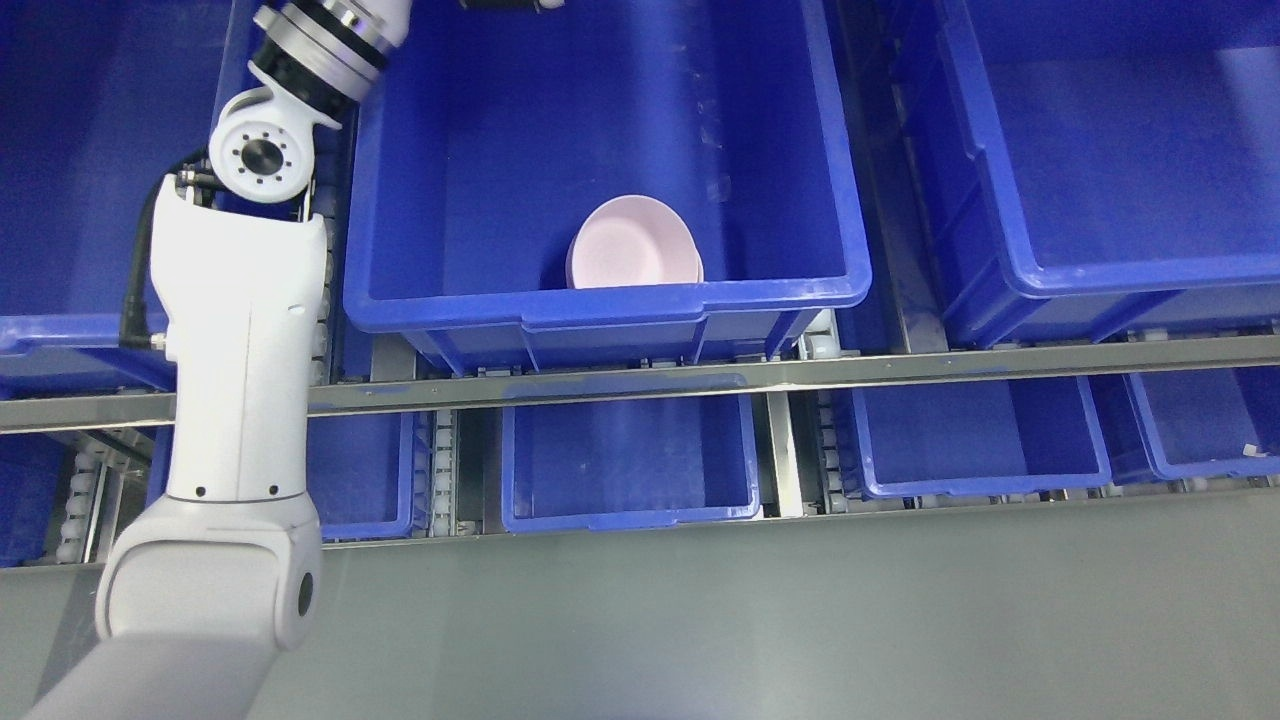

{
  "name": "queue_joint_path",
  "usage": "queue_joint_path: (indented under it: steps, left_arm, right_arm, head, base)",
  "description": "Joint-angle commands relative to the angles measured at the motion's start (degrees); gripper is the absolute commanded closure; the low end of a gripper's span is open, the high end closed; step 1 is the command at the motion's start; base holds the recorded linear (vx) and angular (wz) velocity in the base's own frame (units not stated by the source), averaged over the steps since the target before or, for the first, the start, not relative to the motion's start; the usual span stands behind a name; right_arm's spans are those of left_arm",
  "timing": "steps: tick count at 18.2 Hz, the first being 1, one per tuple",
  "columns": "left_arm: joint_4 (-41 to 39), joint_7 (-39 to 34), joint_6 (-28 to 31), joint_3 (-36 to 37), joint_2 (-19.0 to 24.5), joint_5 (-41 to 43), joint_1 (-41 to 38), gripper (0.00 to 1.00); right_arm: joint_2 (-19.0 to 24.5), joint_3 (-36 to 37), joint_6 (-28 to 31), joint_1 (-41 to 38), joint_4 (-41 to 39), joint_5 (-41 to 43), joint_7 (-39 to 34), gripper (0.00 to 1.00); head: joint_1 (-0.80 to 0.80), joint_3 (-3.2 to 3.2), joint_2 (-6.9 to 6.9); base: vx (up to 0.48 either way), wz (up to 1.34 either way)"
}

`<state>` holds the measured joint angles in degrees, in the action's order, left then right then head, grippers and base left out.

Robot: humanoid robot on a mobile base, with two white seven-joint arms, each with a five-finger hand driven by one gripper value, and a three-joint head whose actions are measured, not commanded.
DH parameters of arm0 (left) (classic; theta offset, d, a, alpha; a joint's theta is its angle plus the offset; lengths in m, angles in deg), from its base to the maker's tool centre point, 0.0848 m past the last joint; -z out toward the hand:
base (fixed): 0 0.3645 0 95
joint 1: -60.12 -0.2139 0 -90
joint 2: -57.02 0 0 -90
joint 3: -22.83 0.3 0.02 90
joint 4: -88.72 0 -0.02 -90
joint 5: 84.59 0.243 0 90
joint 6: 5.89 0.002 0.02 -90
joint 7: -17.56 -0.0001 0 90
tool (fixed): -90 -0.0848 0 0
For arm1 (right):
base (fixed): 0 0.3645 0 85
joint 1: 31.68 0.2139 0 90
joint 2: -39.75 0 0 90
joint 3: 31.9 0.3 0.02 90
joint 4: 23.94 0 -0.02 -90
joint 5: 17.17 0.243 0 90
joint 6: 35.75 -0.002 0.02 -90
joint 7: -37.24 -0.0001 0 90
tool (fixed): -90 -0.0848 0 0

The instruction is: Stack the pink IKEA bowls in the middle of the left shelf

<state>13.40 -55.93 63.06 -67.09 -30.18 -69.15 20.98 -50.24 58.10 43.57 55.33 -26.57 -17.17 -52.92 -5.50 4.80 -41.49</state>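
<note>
A pink bowl [635, 245] lies in the middle blue bin [600, 305] on the upper shelf level, against the bin's front wall, with its opening tilted towards me. Whether it is one bowl or a nested stack cannot be told. My left arm [240, 380] rises from the lower left, and its wrist leaves the picture at the top. Only a dark sliver of the hand [505, 4] shows at the top edge, above the back of the same bin and well away from the bowl. The right arm is out of view.
Blue bins stand left [60, 335] and right [1130, 270] of the middle one. A metal rail [800, 372] runs across below them. Smaller blue bins [630, 460] sit on the lower level. A grey floor [800, 620] lies in front.
</note>
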Motion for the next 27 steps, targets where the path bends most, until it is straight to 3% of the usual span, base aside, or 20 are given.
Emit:
queue_joint_path:
  steps: [1,6,17,27]
  left_arm:
    - [-4.0,-19.3,10.8,-3.8,-1.8,-14.9,-0.1,0.22]
    - [-9.8,-19.4,19.8,-2.9,-1.8,-14.9,-3.9,0.01]
    - [-13.0,-19.4,21.7,-1.0,-1.8,-14.8,-7.3,0.0]
    - [-13.0,-19.4,21.9,-1.1,-1.8,-14.8,-8.2,0.0]
  right_arm:
    - [-1.0,0.5,0.0,0.0,0.0,-0.4,0.0,0.0]
    - [-1.0,0.5,0.0,0.0,0.0,-0.4,0.0,0.0]
    - [-1.0,0.6,0.0,0.0,0.0,-0.4,0.0,0.0]
    - [-1.0,0.6,0.0,0.0,0.0,-0.4,0.0,0.0]
  head:
    - [0.0,0.0,0.0]
    - [0.0,0.0,0.0]
    - [0.0,0.0,0.0]
    - [0.0,0.0,0.0]
  base:
    - [0.0,0.0]
    - [0.0,0.0]
    - [-0.015,0.0]
    - [-0.21,-0.08]
